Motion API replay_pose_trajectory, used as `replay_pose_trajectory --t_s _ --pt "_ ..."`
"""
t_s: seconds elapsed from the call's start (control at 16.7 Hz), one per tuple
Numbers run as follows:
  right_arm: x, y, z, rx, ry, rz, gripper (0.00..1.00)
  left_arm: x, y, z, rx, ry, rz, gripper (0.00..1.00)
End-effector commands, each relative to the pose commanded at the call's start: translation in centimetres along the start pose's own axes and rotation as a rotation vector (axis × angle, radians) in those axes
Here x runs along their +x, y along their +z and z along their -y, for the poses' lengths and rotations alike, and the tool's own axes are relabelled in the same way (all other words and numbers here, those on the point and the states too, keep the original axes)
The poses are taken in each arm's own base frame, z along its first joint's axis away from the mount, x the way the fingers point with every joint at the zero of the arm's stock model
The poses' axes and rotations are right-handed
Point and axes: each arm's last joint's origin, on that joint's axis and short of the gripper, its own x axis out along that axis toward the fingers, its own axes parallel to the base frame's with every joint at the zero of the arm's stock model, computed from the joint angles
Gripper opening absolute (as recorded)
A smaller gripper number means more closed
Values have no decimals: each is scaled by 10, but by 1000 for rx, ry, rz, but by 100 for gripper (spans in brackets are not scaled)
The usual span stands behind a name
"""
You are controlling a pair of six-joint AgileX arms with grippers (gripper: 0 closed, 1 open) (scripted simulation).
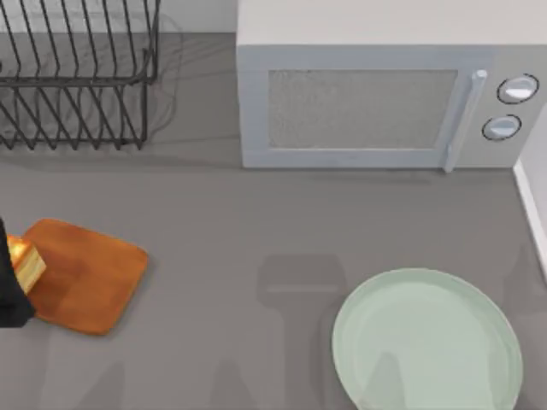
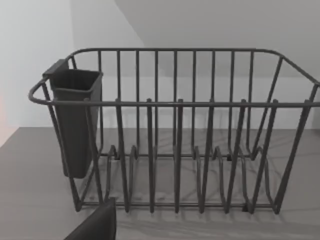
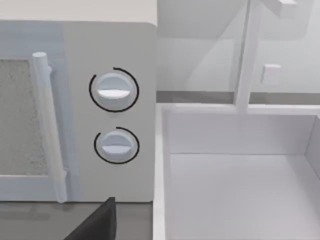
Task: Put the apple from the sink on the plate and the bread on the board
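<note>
The plate lies nearest in the top view, toward the table's right, its lower rim cut off by the frame. One board lies at the left, skewed, long axis running from upper left to lower right, its left end hidden. There the one bread block sits at the board's left edge, half cut off, against a dark piece of the left gripper; whether its fingers pinch the bread I cannot tell. Farther back stand one wire dish rack and one microwave with two knobs. The right wrist view looks into a white sink, its basin bare.
</note>
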Motion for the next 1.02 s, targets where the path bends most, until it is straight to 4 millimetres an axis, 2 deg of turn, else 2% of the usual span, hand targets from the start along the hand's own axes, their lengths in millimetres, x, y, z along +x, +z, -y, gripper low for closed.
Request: replay_pose_trajectory --t_s 0.18,0.3,0.42,0.6,0.78,1.02 --pt "11 32 4 -20 -22 -148 100 0 0 0 0 0 0 100" --pt "27 55 8 -33 -36 -267 100 0 0 0 0 0 0 100" --pt "50 76 13 -45 -47 -397 100 0 0 0 0 0 0 100" --pt "98 100 25 -55 -56 -605 100 0 0 0 0 0 0 100" --pt "155 108 42 -57 -54 -816 100 0 0 0 0 0 0 100" --pt "231 89 68 -43 -34 -1076 100 0 0 0 0 0 0 100"
